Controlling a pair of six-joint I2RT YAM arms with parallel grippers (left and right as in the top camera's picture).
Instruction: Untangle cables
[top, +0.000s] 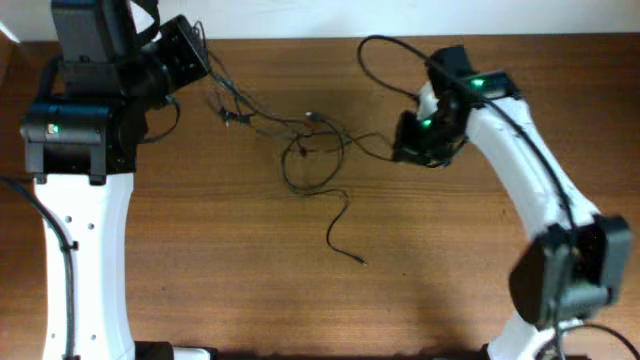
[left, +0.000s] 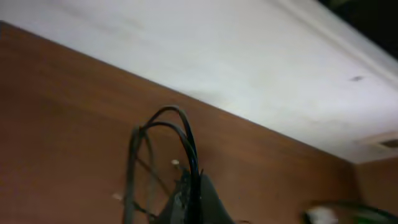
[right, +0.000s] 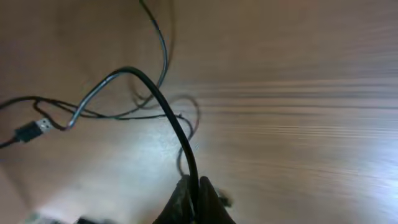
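Pressed together on black cord, both sets of jaws have a hold. Seen from the left wrist, the left gripper (left: 194, 205) is clamped on two or three strands that loop up out of its tips. Seen from the right wrist, the right gripper (right: 194, 200) pinches a single strand that arches up and bends away to the left.

Biggest thing here is the brown wooden tabletop (top: 450, 290), with a pale wall (left: 249, 56) along its far edge. Two white-and-black arms reach over it. The left arm (top: 85, 230) stands at the left edge with its gripper up by the far left corner. The right arm (top: 520, 170) leans in from the near right corner, its gripper just right of the middle.

Between the two are the cables (top: 310, 140), thin and black, strung across the far half of the tabletop from one gripper to the other. They cross and tangle loosely near the middle, where a roundish loop (top: 286, 172) sags toward the near side. One wavy strand (top: 332, 235) trails from that loop toward the near edge and ends free on the wood, well apart from either arm. Smallest of all, a USB plug (right: 34, 129) lies on the tabletop at the left of the right wrist's view
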